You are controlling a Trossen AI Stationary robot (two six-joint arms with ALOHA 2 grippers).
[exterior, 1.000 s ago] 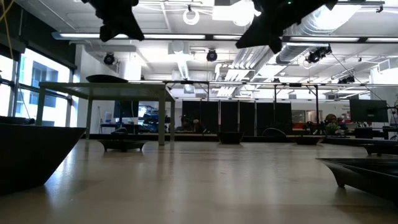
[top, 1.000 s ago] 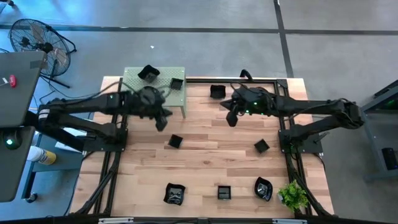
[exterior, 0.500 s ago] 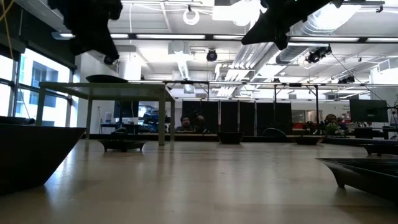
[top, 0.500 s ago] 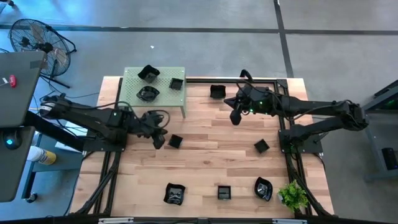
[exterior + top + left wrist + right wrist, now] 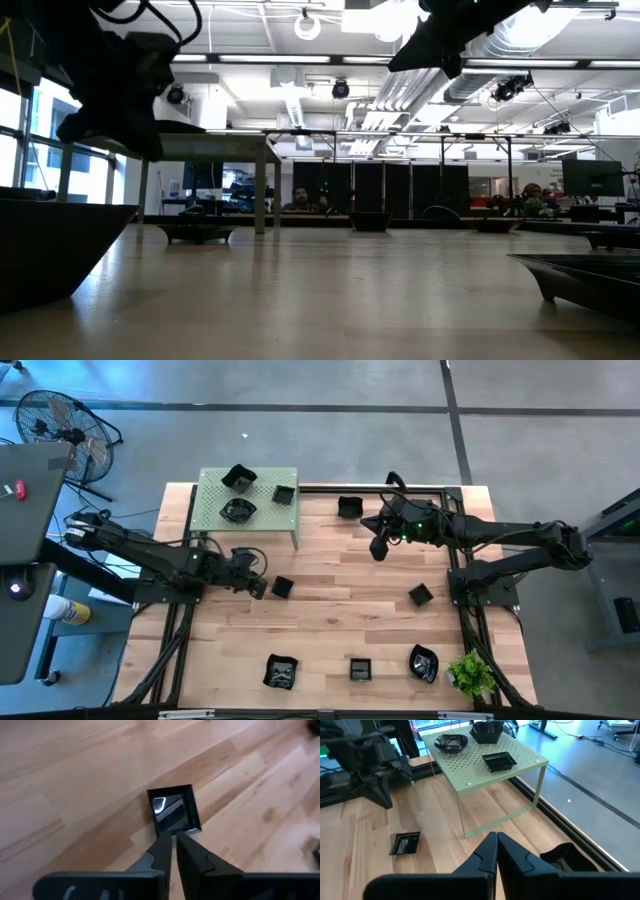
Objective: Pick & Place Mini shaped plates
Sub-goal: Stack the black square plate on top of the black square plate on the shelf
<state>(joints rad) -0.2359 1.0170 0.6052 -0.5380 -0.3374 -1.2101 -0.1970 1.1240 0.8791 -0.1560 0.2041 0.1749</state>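
Observation:
The mini shaped plates are small glossy black dishes. Three sit on the green perforated stand (image 5: 262, 488) at the far left, and several more lie scattered over the wooden table. A square plate (image 5: 282, 587) lies flat on the wood left of centre. My left gripper (image 5: 259, 589) hangs just left of it and points steeply down. In the left wrist view its fingertips (image 5: 173, 838) are a narrow slit apart, over the square plate's (image 5: 174, 812) near edge. My right gripper (image 5: 377, 549) is shut on nothing and hovers high over the far middle of the table.
Loose plates lie at the far middle (image 5: 349, 507), right of centre (image 5: 421, 595) and along the near edge (image 5: 280, 671) (image 5: 360, 669) (image 5: 424, 663). A small green plant (image 5: 470, 675) stands at the near right corner. Bare wood lies around the square plate.
My left gripper has come away from the green stand toward the table's near edge. It has sunk and rolled about its own line, and it now hangs beside the square plate. A round plate that the arm covered now shows on the stand.

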